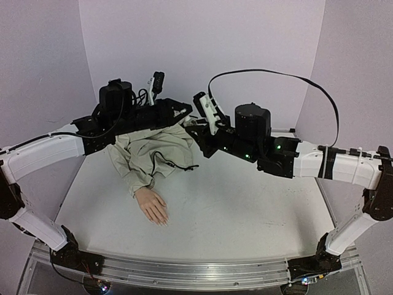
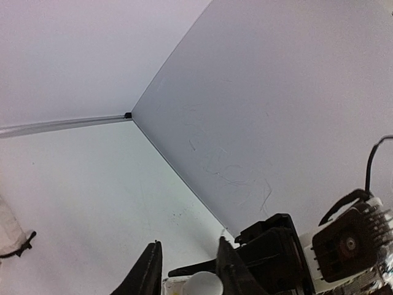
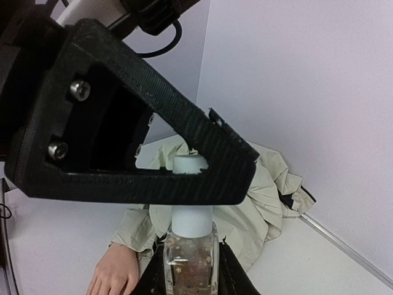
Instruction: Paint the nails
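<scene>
Table (image 1: 245, 209) — right end effector (image 3: 190, 284) grips bottle (image 3: 189, 261)

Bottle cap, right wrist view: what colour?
Plain white. The cap shows best in the right wrist view, atop the clear glass bottle.

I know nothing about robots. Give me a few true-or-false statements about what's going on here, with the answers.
1. The right tool holds a small bottle. True.
2. The white cap is off the bottle. False: it sits on the bottle's neck.
3. The hand lies on the table, touched by neither tool. True.
4. The left tool is down at the hand. False: it is up at the white cap, beside the right tool.
5. The sleeve is red. False: it is beige.
</scene>
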`<action>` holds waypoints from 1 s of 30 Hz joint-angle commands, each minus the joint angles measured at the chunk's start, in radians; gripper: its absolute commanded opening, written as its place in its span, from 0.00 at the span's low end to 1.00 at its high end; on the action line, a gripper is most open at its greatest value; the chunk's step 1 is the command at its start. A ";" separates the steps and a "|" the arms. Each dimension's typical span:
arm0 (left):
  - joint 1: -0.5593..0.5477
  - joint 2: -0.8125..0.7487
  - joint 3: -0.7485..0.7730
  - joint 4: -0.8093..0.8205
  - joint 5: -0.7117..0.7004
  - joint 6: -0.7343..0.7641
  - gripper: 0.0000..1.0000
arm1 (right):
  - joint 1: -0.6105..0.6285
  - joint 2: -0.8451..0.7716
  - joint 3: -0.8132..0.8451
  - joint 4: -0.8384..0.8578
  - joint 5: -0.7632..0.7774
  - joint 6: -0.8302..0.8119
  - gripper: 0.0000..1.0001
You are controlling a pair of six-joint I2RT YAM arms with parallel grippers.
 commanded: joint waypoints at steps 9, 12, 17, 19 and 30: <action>-0.004 0.027 0.078 0.038 0.136 0.070 0.03 | 0.009 -0.029 0.045 0.075 -0.025 -0.006 0.00; -0.003 0.047 0.105 0.040 0.281 0.145 0.00 | -0.022 -0.058 0.029 0.073 -0.196 0.016 0.00; -0.003 0.067 0.157 0.059 0.668 0.285 0.00 | -0.138 -0.116 -0.005 0.083 -0.823 0.092 0.00; -0.003 0.058 0.155 0.072 0.784 0.339 0.00 | -0.156 -0.132 -0.009 0.084 -1.028 0.101 0.00; 0.004 0.036 0.161 0.084 0.972 0.439 0.00 | -0.172 -0.187 -0.056 0.086 -1.249 0.172 0.00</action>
